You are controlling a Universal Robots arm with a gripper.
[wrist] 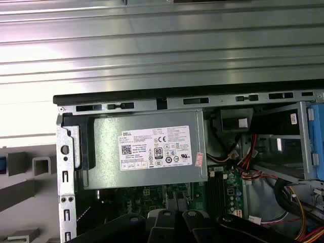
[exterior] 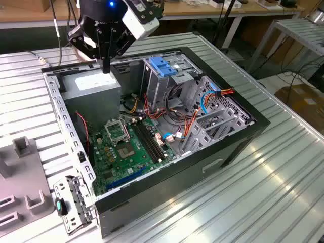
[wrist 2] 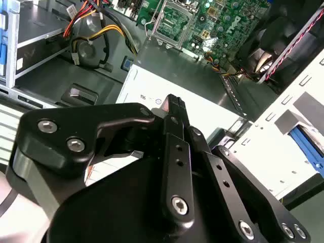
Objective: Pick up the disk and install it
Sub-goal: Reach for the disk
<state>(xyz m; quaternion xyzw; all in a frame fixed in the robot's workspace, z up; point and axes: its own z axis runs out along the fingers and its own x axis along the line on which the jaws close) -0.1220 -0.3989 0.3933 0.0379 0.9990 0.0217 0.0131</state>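
Observation:
My gripper hangs over the far corner of the open computer case, at the exterior view's left. Its black fingers are shut with nothing between them, tips just above the grey power supply box. In the second wrist view the gripper points at that box's white sticker. The disk's face is out of view. A blue plastic strip lies on the grey fixture outside the case wall; I cannot tell whether it belongs to the disk.
The tall metal cage with the blue top stands mid-case, with red, orange and blue cables beside it. The green motherboard lies below. A grey slotted fixture sits on the ribbed metal table.

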